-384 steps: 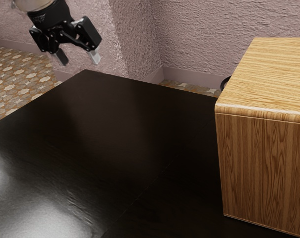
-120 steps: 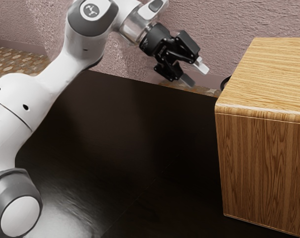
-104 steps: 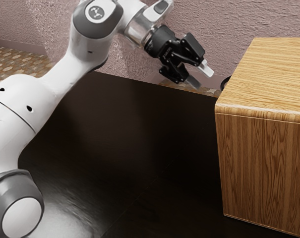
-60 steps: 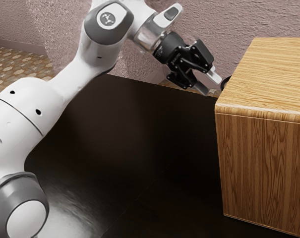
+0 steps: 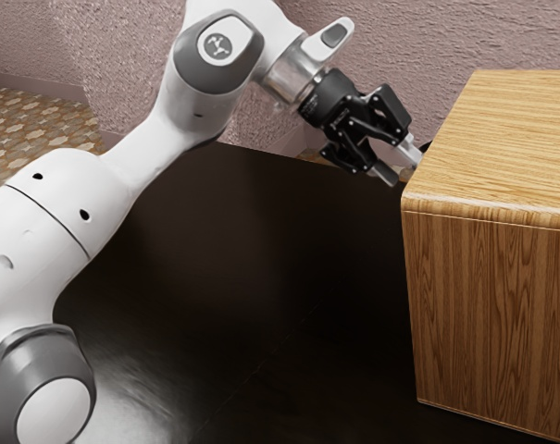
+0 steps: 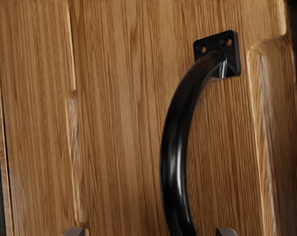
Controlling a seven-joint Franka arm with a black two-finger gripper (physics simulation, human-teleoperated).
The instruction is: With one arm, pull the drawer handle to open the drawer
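The wooden cabinet [image 5: 491,250] stands on the dark table at the exterior view's right. Its drawer front [image 6: 114,123] faces my hand in the wrist view, oak with raised panels. A black curved handle [image 6: 180,147] is fixed to it by a square black mount [image 6: 218,46]. My gripper [image 5: 399,162] is open and hovers just off the cabinet's upper left edge in the exterior view. Two grey fingertips [image 6: 74,230] show at the wrist view's edge, and the handle's bar runs down between them, nearer to one, touching neither.
The dark glossy table [image 5: 224,277] stretches in front of the cabinet. A pink textured wall [image 5: 409,46] rises behind, and patterned floor [image 5: 30,129] lies at the exterior view's left. My white arm [image 5: 122,185] crosses the table's left half.
My arm has swung from the upper left toward the exterior view's right and slightly down, bringing the open gripper up to the cabinet's drawer face.
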